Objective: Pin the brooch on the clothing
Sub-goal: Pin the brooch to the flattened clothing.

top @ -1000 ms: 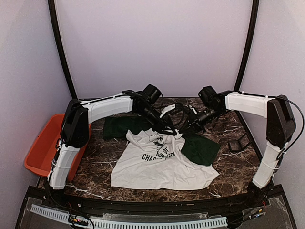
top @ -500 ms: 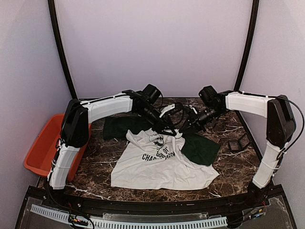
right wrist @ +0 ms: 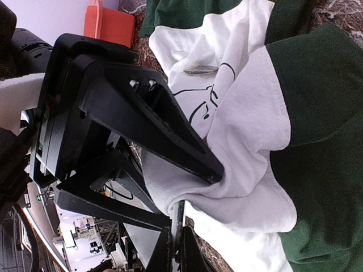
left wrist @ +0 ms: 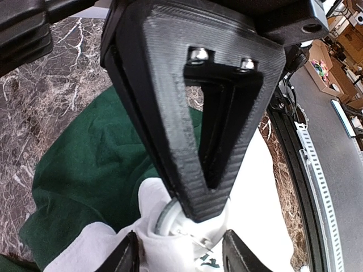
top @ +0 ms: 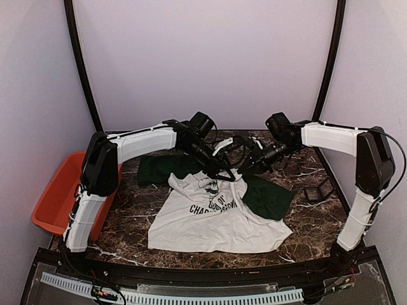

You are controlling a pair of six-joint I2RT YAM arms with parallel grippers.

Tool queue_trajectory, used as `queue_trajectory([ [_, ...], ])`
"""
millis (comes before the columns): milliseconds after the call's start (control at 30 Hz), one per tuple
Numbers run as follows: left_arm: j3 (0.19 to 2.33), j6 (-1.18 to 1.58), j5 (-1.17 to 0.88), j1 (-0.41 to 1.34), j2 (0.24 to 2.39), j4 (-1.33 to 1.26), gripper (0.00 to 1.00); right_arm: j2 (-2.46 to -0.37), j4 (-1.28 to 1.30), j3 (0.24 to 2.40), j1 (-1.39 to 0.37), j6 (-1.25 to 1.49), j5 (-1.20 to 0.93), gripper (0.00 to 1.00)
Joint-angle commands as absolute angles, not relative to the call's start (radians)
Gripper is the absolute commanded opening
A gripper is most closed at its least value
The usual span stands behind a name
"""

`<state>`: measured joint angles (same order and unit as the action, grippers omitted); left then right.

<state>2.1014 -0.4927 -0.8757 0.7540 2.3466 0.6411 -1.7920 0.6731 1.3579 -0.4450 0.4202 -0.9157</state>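
— Where's the T-shirt?
— Top view: frame centre on the desk, bunched up between left pincer and right pincer. Left wrist: mine stands half-wide around the brooch, bottom centre. Right wrist: the right one pinches the brooch by its edge. I judge we're releasing; next I must back off gently.

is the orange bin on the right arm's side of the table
No, the orange bin sits at the far left of the top view, close beside the left arm.

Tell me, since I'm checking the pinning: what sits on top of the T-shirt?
A round brooch lies on the white T-shirt beside the print; its pin and underside are hidden.
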Motion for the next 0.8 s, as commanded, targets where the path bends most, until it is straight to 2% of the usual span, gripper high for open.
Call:
queue_trajectory([
  [0, 2.09, -0.498, -0.878, 0.729, 2.302, 0.648, 0.51, -1.774, 0.649, 1.38, -0.446, 0.395, -0.927, 0.0],
  [300, 2.067, -0.511, -0.892, 0.682, 2.264, 0.65, 0.6, -1.769, 0.654, 1.365, -0.445, 0.39, -0.911, 0.0],
  [767, 2.056, -0.437, -1.009, 0.723, 2.266, 0.555, 0.65, -1.794, 0.673, 1.372, -0.448, 0.371, -0.891, 0.0],
])
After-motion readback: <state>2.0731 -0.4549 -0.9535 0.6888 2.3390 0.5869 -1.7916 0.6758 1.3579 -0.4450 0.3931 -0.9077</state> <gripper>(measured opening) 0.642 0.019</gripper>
